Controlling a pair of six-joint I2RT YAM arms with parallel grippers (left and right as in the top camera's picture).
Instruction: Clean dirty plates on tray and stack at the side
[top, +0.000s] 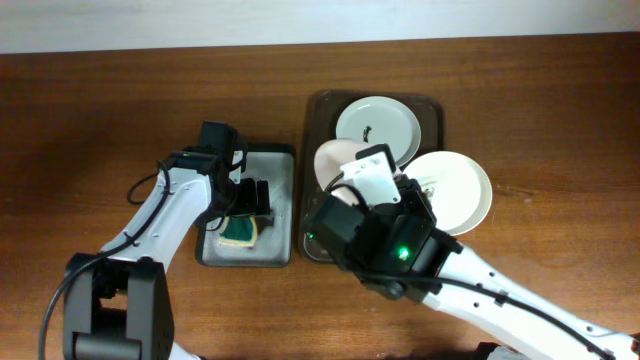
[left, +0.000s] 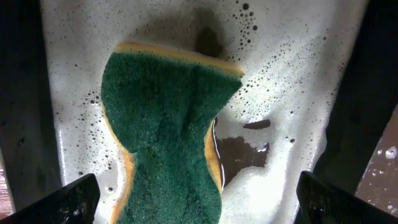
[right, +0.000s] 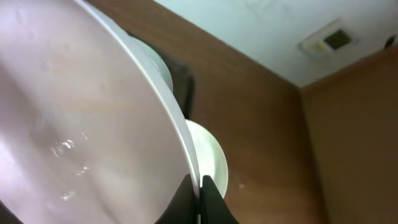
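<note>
Left of centre, the left gripper (left: 199, 196) hangs spread above the green-and-yellow sponge (left: 165, 124) in the small grey foam tray (top: 282, 170). The right gripper (right: 199, 193) pinches one round pale pink plate (right: 81, 112), tilted over the large dark brown rectangular tray (top: 320, 105). A second plate (top: 460, 195) overhangs the tray's right rim (perhaps dirty too). Toward the back edge a third plate (top: 385, 115) lies smeared. No stack yet: most work seems left.

Robot lab: wooden table (top: 80, 120), plain white wall (top: 300, 20).
</note>
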